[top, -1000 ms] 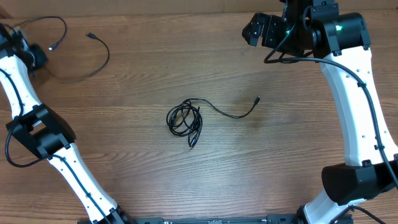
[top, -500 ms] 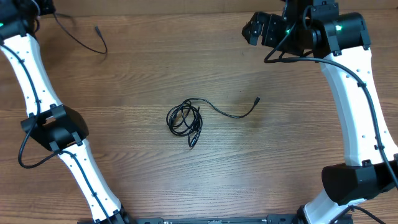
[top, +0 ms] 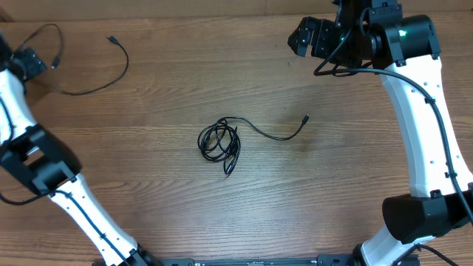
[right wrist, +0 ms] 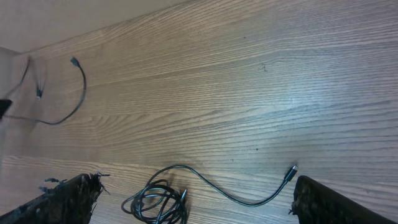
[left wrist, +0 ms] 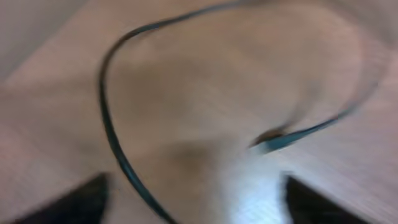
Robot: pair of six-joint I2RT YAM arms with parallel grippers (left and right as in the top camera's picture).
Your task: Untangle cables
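Two black cables show. One is a small tangled coil (top: 219, 142) (right wrist: 158, 202) at the table's middle, with a free strand curving right to a plug tip (top: 306, 117) (right wrist: 291, 171). The other is a loose strand (top: 122, 70) (right wrist: 79, 93) lying in a wide curve at the back left. My left gripper (top: 31, 62) (left wrist: 196, 208) hovers at that strand's left end, jaws wide apart. The blurred left wrist view shows the strand (left wrist: 109, 134) running past the left finger, ungripped. My right gripper (top: 305, 37) (right wrist: 202, 202) hangs open high over the back right, holding nothing.
Bare wood-grain table (top: 170, 199) lies all round the coil. The left arm's white links (top: 74, 199) run along the left edge and the right arm's (top: 429, 140) along the right edge. The table's back edge (top: 185, 15) lies just beyond the loose strand.
The left gripper went from shut to open and let the loose strand go. The left arm swung to the back-left corner, then came back forward. The strand now lies spread out.
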